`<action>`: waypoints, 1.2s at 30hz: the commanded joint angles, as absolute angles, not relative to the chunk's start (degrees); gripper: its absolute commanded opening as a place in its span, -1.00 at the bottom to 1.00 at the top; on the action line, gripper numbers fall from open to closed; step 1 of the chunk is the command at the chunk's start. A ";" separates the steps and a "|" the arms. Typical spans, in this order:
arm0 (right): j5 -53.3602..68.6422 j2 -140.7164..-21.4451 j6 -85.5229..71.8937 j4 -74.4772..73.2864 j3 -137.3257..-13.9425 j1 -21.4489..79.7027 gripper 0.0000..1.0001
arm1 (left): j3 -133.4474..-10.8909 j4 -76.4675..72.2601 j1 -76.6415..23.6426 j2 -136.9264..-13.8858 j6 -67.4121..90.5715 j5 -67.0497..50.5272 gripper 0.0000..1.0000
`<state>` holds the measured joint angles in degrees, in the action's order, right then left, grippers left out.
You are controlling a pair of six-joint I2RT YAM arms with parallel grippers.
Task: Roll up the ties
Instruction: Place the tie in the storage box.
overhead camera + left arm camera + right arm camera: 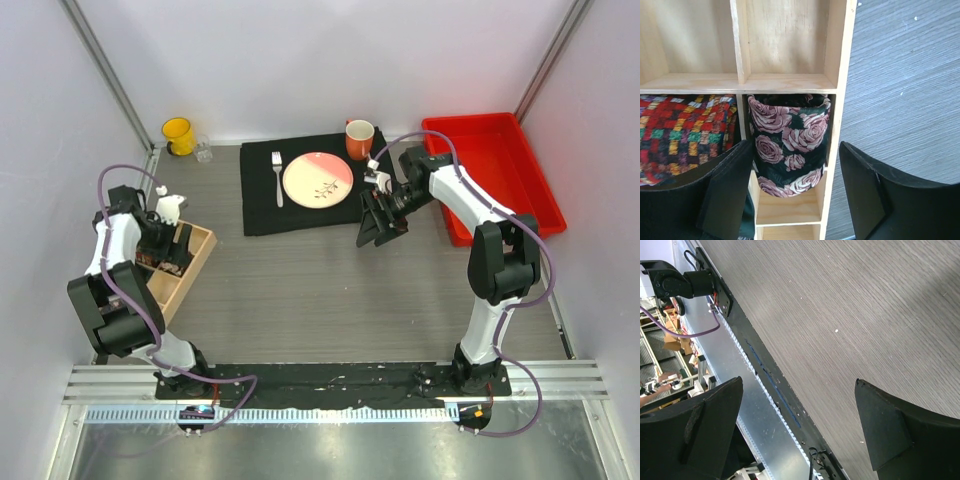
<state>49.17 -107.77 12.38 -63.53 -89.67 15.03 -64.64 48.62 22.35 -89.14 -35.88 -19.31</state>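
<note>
place: robot lab cell | evidence: white panel walls [330, 60], aluminium base rails [560, 380]

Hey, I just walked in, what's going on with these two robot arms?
The left gripper hangs open over a wooden divider box, one finger on either side of a rolled rose-print tie that sits in one compartment. A rolled red checked tie fills the compartment beside it. Neither tie is gripped. The right gripper is open and empty above the table, away from the box.
</note>
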 commanded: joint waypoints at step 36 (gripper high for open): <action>48.43 -107.84 17.23 -68.73 -95.62 11.08 0.99 | -81.55 55.55 20.22 -85.35 -25.93 -22.24 0.99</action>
<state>48.88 -108.40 15.42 -67.66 -91.46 11.97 -75.61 53.43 21.71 -91.44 -28.88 -20.43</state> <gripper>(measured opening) 0.995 0.989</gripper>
